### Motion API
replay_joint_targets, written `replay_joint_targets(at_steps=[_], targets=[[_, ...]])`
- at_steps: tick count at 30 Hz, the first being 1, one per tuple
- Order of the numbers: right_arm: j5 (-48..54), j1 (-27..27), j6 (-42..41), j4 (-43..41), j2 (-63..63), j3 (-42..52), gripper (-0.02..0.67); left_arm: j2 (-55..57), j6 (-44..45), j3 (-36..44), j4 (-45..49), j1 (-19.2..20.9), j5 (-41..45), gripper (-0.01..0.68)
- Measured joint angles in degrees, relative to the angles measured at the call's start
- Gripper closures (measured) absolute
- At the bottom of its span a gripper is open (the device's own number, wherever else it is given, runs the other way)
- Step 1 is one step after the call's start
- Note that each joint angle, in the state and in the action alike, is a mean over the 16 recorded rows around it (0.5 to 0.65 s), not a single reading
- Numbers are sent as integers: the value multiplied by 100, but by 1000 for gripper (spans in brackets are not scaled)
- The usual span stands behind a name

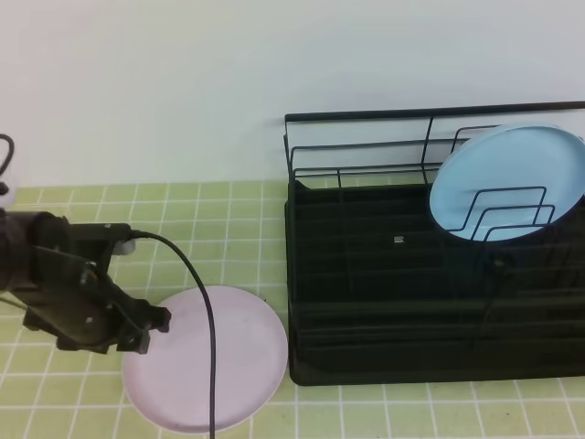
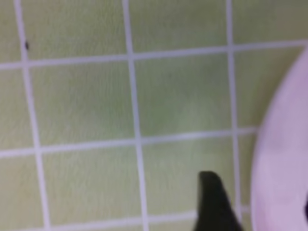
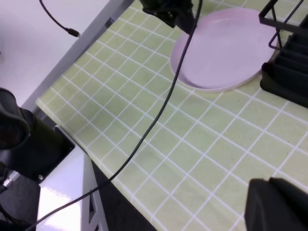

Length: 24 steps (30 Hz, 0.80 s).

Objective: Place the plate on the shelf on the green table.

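The pale pink plate (image 1: 219,366) lies flat on the green table (image 1: 228,219), just left of the black shelf (image 1: 393,302). My left gripper (image 1: 154,325) is low at the plate's left rim. In the left wrist view one black fingertip (image 2: 214,202) is over the tiles beside the plate's rim (image 2: 284,163), and a dark tip shows at the right edge, so the jaws stand apart. The right wrist view shows the plate (image 3: 226,48), the shelf's corner (image 3: 288,67) and a dark part of my right gripper (image 3: 279,207), whose jaws are hidden.
A light blue plate (image 1: 507,178) stands upright in the shelf's wire dividers at the back right. A black cable (image 1: 212,366) hangs from the left arm across the pink plate. The table's left edge (image 3: 72,139) drops off near a dark stand.
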Motion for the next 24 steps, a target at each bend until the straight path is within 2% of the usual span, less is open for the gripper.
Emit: replay_joint_targets(at_steps=[13, 24], targets=[[-10, 0, 0, 10, 0, 0, 652, 601, 247, 0, -316, 0, -394, 523], [-2, 0, 0, 10, 0, 0, 652, 453, 286, 0, -43, 0, -279, 663]])
